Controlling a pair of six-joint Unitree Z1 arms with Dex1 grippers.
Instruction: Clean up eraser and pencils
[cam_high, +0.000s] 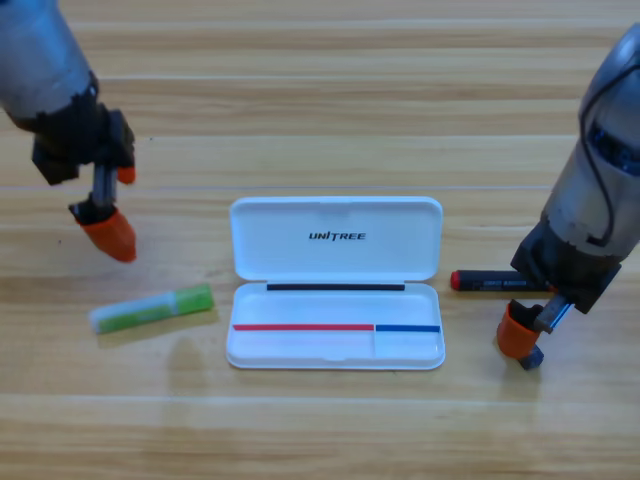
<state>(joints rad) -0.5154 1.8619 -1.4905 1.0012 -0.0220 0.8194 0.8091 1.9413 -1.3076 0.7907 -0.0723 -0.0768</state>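
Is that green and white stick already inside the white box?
No, the green-and-white pencil lies on the table left of the open white case.

"UNITREE" printed in dark letters inside open lid of white case (335, 238). Red pencil (490, 282) label unreadable.

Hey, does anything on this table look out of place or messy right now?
Nothing is spilled or damaged. The white case lies open, while the green-and-white pencil lies askew left of it, the red pencil right of it, and the eraser sits under the right end effector. The left end effector hovers upper left.
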